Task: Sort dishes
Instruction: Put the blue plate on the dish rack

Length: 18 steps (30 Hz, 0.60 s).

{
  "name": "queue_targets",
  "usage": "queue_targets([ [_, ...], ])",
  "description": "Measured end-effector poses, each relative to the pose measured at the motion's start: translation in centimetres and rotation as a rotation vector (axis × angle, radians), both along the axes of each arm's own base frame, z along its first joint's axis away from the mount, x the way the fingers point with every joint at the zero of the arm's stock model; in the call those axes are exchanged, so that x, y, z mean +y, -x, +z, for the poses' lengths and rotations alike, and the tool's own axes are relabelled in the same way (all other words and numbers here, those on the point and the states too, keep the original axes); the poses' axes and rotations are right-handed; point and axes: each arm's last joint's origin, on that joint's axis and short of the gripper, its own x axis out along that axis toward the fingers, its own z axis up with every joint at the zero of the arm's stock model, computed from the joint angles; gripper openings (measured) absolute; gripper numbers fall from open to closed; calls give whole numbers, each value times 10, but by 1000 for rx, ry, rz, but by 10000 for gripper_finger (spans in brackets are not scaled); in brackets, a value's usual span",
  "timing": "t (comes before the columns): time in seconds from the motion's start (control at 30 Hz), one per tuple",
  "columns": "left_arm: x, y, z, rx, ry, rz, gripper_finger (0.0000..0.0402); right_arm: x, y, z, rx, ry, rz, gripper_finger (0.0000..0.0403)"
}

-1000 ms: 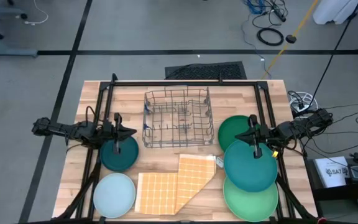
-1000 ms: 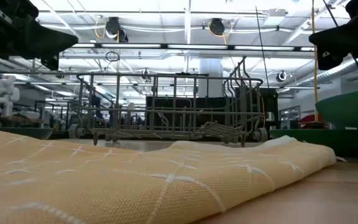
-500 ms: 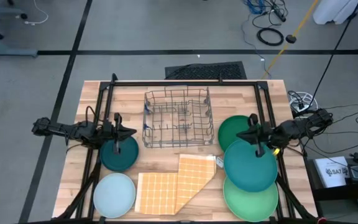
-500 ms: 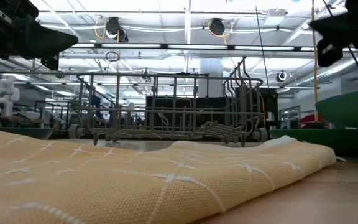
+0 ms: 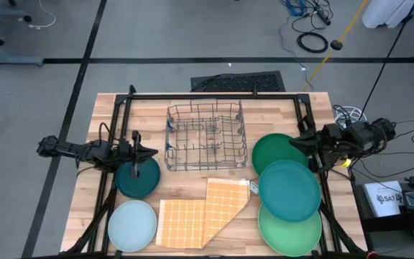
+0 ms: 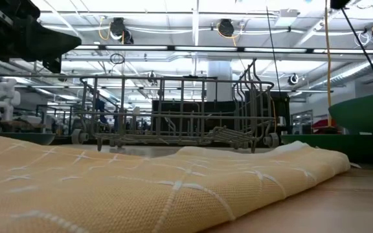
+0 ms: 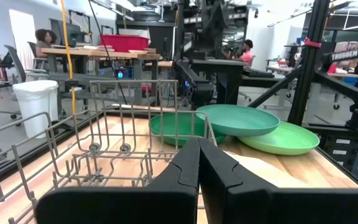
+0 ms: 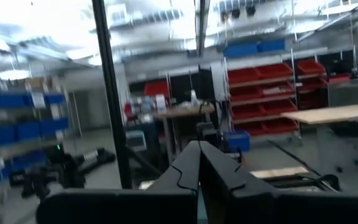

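Observation:
Five round plates lie on the wooden table. The dark teal plate and the pale blue plate are at the left. At the right, the teal-blue plate rests overlapping the deep green plate and the light green plate. My left gripper is shut, level, above the dark teal plate's far rim, and points at the rack. My right gripper is shut and raised above the deep green plate's right rim. Its fingers point out into the room.
A grey wire rack stands in the table's far middle. An orange checked cloth lies folded at the near middle and fills the low view. Black frame posts flank the table. People sit at benches far behind.
My right gripper has risen from well above the teal-blue plate and drawn back toward the table's right edge, tipping its fingers upward. It has left the low view. It stayed shut. The plates have not moved.

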Motion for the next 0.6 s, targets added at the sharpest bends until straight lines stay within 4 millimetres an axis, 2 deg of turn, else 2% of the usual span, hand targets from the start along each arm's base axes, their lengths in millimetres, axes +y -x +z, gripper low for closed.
queue_targets([
  [0.17, 0, 0, 0, 0, -1, 0, 6, 5, -12, 27, 83, 62, -9, 0],
  [0.27, 0, 0, 0, 9, -146, 17, 6, 6, -15, 38, 74, 121, -25, 0],
  [0.33, 0, 0, 0, 16, -255, 33, 6, 7, -16, 43, 71, 73, -15, 0],
  [0.43, 0, 0, 0, 26, -380, 51, 6, 8, -18, 42, 97, 35, 0, 0],
  [0.6, 0, 0, 0, 30, -431, 55, 6, 17, -35, 18, 327, 68, 53, 0],
])
